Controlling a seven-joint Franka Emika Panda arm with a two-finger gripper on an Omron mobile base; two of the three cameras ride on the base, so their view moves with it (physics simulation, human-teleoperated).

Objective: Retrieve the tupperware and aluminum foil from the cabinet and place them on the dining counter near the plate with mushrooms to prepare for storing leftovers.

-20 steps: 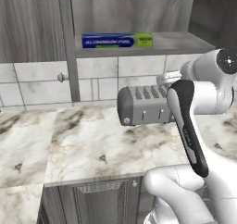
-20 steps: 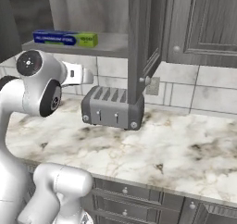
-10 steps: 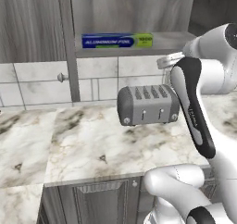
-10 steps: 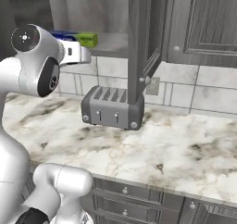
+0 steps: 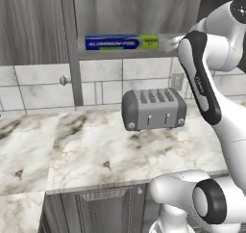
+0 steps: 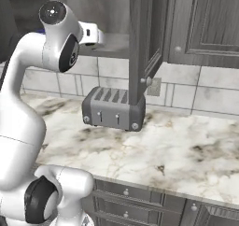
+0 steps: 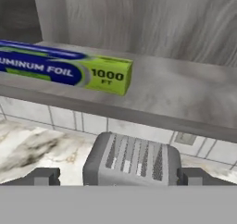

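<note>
The aluminum foil (image 5: 121,42) is a long blue carton with a yellow-green end. It lies on the bottom shelf (image 7: 180,96) of the open grey wood-grain cabinet (image 5: 134,6). In the hand view the aluminum foil (image 7: 65,68) sits up and to the left of my gripper (image 7: 119,177), at a distance. The gripper is open, its two fingertips (image 7: 44,176) wide apart with nothing between them. My hand (image 6: 92,33) hovers at shelf height in front of the cabinet's right part. The tupperware, the dining counter and the plate with mushrooms are out of view.
A grey slotted toaster (image 5: 153,109) stands on the marble counter (image 5: 86,150) under the shelf, below my hand. The cabinet door (image 6: 140,43) hangs open, edge-on, with its round knob (image 6: 148,81) just right of the hand. Tiled wall is behind.
The arm has lifted the hand from toaster height up to the cabinet shelf. The gripper stayed open. Foil and toaster have not moved.
</note>
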